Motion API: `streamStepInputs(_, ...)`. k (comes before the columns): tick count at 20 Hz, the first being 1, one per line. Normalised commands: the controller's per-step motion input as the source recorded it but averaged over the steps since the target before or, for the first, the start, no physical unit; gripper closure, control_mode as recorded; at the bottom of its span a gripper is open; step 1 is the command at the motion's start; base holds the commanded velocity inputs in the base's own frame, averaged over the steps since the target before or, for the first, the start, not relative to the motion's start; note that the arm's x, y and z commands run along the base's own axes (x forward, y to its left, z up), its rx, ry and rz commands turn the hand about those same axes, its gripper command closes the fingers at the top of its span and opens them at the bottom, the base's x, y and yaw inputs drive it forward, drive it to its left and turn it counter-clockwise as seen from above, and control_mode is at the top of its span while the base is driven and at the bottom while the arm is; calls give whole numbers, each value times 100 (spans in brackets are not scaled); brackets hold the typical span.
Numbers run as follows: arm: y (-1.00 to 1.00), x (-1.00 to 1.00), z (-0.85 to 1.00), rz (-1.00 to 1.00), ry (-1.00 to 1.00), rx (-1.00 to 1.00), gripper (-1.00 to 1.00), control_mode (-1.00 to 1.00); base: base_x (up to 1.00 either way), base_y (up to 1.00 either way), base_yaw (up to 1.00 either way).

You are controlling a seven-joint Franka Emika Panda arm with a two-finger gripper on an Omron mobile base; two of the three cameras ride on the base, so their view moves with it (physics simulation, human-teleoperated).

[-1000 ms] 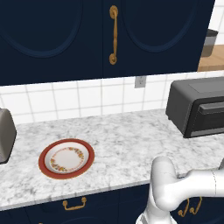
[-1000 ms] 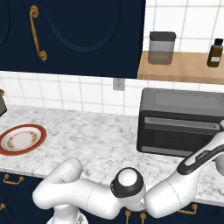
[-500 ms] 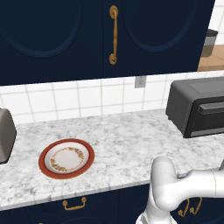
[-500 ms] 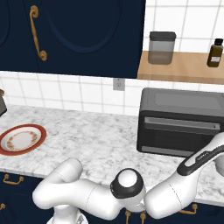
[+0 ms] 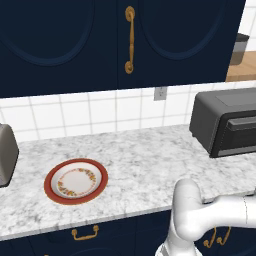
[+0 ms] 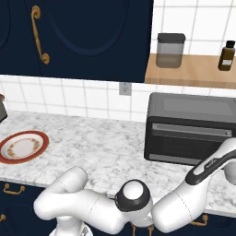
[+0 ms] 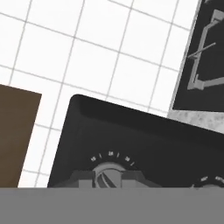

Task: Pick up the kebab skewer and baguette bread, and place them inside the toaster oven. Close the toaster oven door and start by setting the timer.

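1. Where the marbled surface [image 5: 145,165] runs under the dark blue wall cabinets [image 5: 100,40], the toaster oven [image 6: 191,129] stands at its right end, against the white tiled wall [image 5: 90,112].
2. The toaster oven door [image 6: 189,138] is up and closed, its bar handle across the top of the glass front in the right base view.
3. A red-rimmed plate [image 5: 76,181] with a flowered ring lies far to the left on the surface, well apart from the oven and with nothing on it.
4. A silver pop-up toaster [image 5: 7,155] stands at the left edge of the left base view, just beyond the plate.
5. The white arm [image 6: 203,184] reaches low and to the right, its forearm rising in front of the oven's lower right corner in the right base view.
6. In the hand view the oven's dark panel sits close before the camera, with a round timer knob [image 7: 109,177] and its tick marks at the bottom, partly cut off.
7. The jaws are apart, one finger on each side of the timer knob; what they touch cannot be told.
8. On the wooden shelf [image 6: 193,73] above the oven stand a grey lidded canister [image 6: 170,50] and a small brown bottle [image 6: 227,55].
9. A wall outlet [image 6: 125,88] sits in the tiles to the left of the oven.
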Motion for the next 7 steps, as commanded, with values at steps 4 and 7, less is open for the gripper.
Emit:
streamStepInputs(4, -11, 0, 0, -3, 0, 17, 100, -100, 0, 0, 0)
streamStepInputs(7, -10, 0, 0, -3, 0, 16, 100, -100, 0, 0, 0)
